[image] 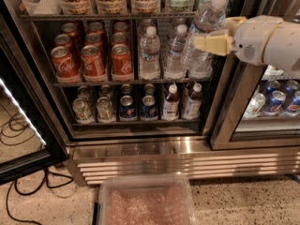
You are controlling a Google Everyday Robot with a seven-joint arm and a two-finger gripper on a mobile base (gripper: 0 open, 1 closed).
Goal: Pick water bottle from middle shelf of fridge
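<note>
My gripper (212,43), pale yellow fingers on a white arm, is shut on a clear water bottle (202,23) with a white cap. It holds the bottle tilted, cap up and to the right, in front of the right end of the middle shelf (93,83) of the fridge (140,151). Two more water bottles (149,55) stand upright on that shelf just left of the held one. Another stands partly hidden behind the held one.
Red cola cans (91,60) fill the shelf's left half. Cans and small dark-drink bottles (171,102) stand on the shelf below. A clear plastic bin (145,203) sits on the floor in front. The open glass door (23,125) stands at the left. A second cooler (276,102) is at the right.
</note>
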